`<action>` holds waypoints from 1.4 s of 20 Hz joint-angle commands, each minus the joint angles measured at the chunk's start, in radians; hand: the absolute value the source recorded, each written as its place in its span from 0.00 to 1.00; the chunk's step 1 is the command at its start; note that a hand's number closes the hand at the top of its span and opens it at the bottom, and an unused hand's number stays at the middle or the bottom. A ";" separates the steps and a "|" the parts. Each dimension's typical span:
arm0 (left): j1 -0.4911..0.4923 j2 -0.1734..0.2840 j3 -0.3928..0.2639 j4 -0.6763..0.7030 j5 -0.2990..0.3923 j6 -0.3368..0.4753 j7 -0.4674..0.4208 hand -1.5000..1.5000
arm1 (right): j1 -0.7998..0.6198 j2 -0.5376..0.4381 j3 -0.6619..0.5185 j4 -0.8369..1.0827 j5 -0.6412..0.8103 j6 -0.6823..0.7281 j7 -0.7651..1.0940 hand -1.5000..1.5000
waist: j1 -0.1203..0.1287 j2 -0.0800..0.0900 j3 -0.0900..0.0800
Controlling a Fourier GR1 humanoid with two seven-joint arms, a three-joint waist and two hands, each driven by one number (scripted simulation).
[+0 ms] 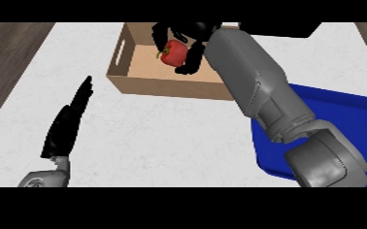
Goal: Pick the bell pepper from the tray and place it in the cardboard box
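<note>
head view, at the placing stage. pepper red, held above the inside of the box, toward the box's far wall and a little left of its middle; whether clear of the box floor or touching it cannot be told. right hand reaching in over the box's right wall, fingers and thumb curled round the pepper, one finger wrapped below it and others above. left hand left of and nearer than the box, apart from it, fingers straight and together, holding nothing, resting. tray blue, right of the box and nearer, largely hidden under the right forearm.

handling, as judged: light, fairly stiff, hollow, with smooth skin likely to slip under a narrow pinch; bruises if squeezed hard or let fall from height. best taken across the broad middle of the body, opposite sides, not by the stem; present hold appears to follow this.

orientation: small greenish stem showing at the pepper's left side, pointing toward the box's left wall. long axis, stem to base, thus lying roughly level, across the box from left wall to right wall, not upright. shape partly covered by fingers, so exact tilt uncertain.

next, as judged: lower toward the box floor, then uncurl.
</note>
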 commanded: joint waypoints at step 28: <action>-0.044 -0.012 -0.018 -0.022 -0.020 0.000 0.015 0.50 | 0.030 -0.247 -0.453 0.022 -0.499 0.108 0.222 0.00 | 0.039 0.035 0.003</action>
